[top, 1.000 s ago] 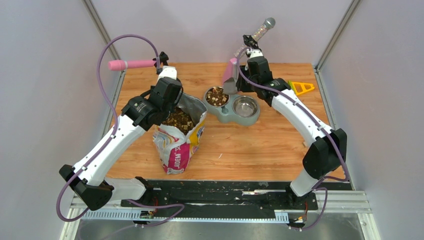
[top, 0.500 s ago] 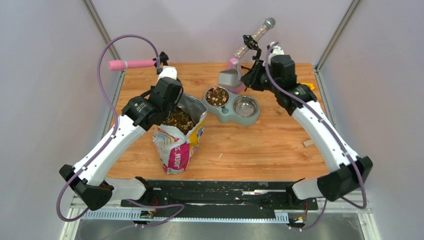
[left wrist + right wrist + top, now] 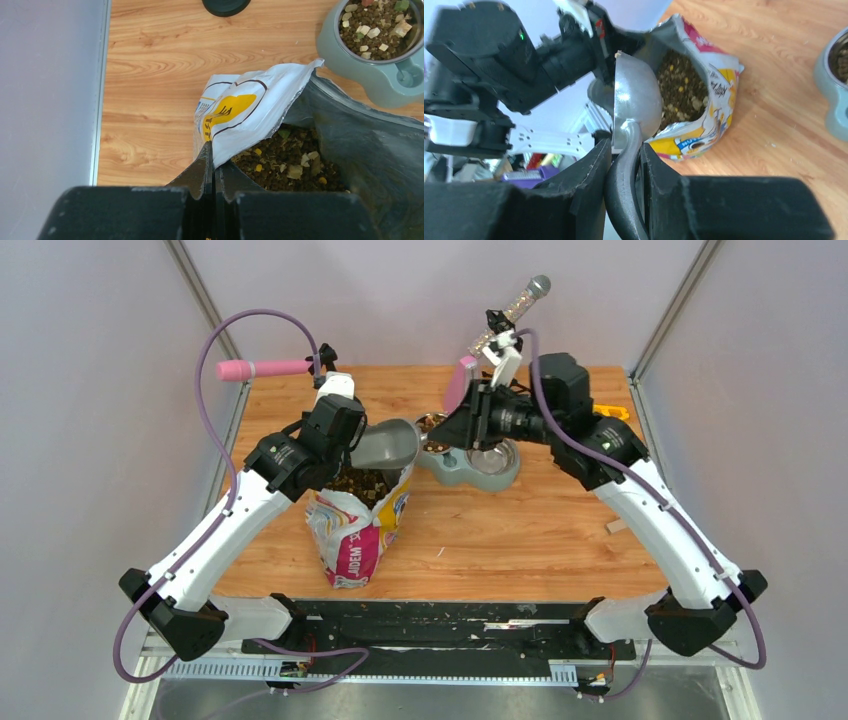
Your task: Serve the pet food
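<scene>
Pet food (image 3: 292,165) lies in two places: a dark heap of kibble with paler chunks fills the open bag (image 3: 352,532), which stands upright at the left of the wooden table (image 3: 520,530), and more fills the left bowl of the teal double feeder (image 3: 372,82) just right of and beyond the bag. From above, that filled bowl is partly hidden behind the right arm and the scoop; a patch of kibble shows. The feeder's right steel bowl (image 3: 498,455) is also partly covered by the arm.

The left gripper (image 3: 212,162) is pinched fully together on the bag's torn white rim, holding the mouth agape. In the top view its fingers are buried under the wrist and cannot be made out.

The right gripper (image 3: 625,146) is partly closed around the curved handle of a grey scoop (image 3: 387,444), fingers pressing it from both sides. The scoop's bowl hangs over the far edge of the bag's mouth, close beside the left wrist. From above its hollow looks bare grey, but in the right wrist view it is turned on edge and its far side is hidden. Whether it touches the kibble cannot be told.

A black round object (image 3: 226,5) is cut off at the top of the left wrist view.
</scene>
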Available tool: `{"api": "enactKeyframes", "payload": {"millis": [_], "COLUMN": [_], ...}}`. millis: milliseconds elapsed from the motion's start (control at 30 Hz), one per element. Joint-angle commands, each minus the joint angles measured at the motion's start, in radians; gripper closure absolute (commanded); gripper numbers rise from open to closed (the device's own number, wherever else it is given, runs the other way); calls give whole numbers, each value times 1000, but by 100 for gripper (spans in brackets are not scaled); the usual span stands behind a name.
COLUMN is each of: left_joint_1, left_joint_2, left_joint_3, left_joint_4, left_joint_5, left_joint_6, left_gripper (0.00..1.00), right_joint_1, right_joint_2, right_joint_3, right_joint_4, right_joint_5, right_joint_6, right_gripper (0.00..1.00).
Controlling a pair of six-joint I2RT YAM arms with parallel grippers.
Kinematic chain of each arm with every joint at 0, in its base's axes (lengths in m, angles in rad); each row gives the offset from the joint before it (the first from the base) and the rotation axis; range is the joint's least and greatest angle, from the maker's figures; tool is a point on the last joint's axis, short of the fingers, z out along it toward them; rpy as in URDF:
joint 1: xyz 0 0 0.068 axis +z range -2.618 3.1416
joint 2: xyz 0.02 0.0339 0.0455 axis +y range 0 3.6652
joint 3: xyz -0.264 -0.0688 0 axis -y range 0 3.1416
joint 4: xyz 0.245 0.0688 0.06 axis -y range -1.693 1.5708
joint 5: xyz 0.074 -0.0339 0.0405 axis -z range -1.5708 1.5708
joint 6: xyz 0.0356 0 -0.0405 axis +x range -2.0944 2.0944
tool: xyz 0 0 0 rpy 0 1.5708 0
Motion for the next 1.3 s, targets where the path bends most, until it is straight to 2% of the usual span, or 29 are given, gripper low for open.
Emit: {"api": "enactKeyframes", "payload": {"millis": [0, 167, 500, 700, 767, 933, 1100, 1267], "left_joint_1": [-5, -5, -5, -5, -5, -5, -5, -5], "left_joint_2": [-27, -43, -57, -66, -66, -61, -59, -59], "left_joint_3": [45, 45, 42, 39, 38, 37, 37, 40], "left_joint_4": [101, 103, 112, 118, 118, 118, 118, 118], "left_joint_5": [-38, -31, -18, -23, -20, -27, -20, -5], "left_joint_6": [-17, -13, -11, -6, -6, -5, -9, -13], "left_gripper": [100, 100, 100, 100, 100, 100, 100, 100], "right_joint_1": [117, 180, 280, 295, 296, 298, 298, 296], "right_joint_2": [54, 126, 461, 536, 549, 580, 626, 591], "right_joint_3": [145, 231, 584, 550, 506, 350, 304, 246], "right_joint_4": [-184, -281, -572, -621, -597, -426, -335, -217], "right_joint_5": [227, 367, 592, 671, 640, 426, 323, 192], "right_joint_6": [-69, -84, -138, -136, -125, -107, -75, -33], "right_gripper": [100, 100, 100, 100, 100, 100, 100, 100]}}
